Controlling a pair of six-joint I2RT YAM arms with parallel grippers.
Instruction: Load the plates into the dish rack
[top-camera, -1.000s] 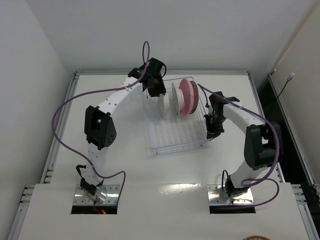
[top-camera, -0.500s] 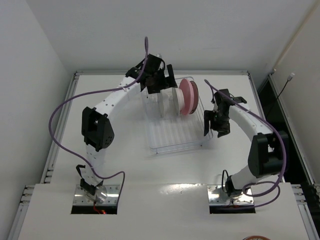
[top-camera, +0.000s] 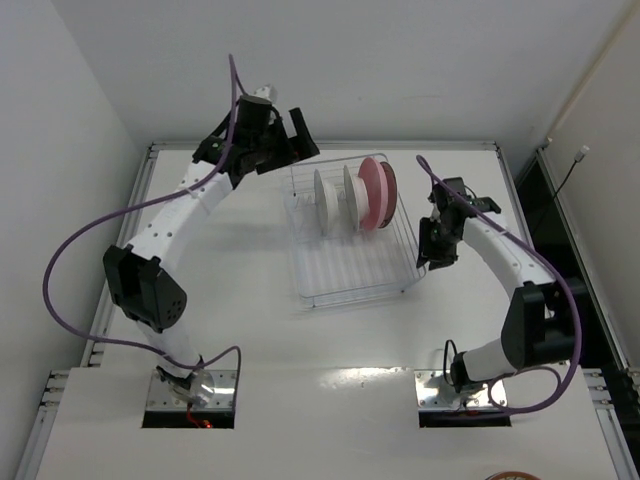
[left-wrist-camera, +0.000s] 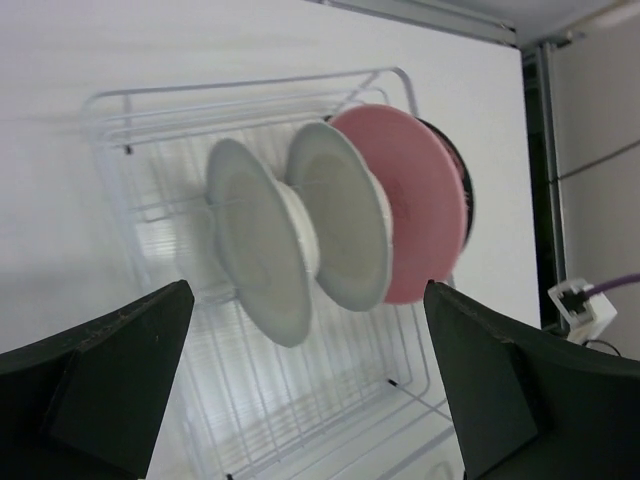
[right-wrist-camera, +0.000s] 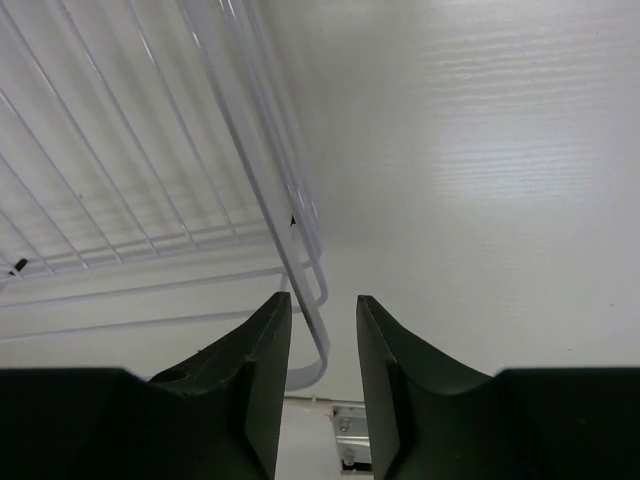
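The dish rack (top-camera: 350, 270) stands mid-table with the plates upright in its far slots. From left to right they are a whitish plate (left-wrist-camera: 255, 240), a second whitish plate (left-wrist-camera: 340, 225), a pink plate (left-wrist-camera: 420, 200) and a dark-rimmed plate (left-wrist-camera: 465, 185) mostly hidden behind the pink one. My left gripper (top-camera: 283, 140) hangs wide open and empty above the rack's far-left corner; in its wrist view the left gripper (left-wrist-camera: 309, 290) frames the plates. My right gripper (top-camera: 432, 250) sits at the rack's right rim. The right gripper (right-wrist-camera: 324, 305) is narrowly open around the rack's wire corner (right-wrist-camera: 312, 340) without pinching it.
The near half of the rack (left-wrist-camera: 300, 420) holds nothing. A raised rail (top-camera: 320, 146) borders the table's far edge, with white walls behind and to the left. A dark gap (top-camera: 540, 200) runs past the right edge. A white part of my right arm with a purple cable (left-wrist-camera: 580, 305) is right of the rack.
My left gripper opened, let go of the leftmost whitish plate in the rack, then rose and swung back to the left. My right gripper opened at the rack's right rim and then narrowed.
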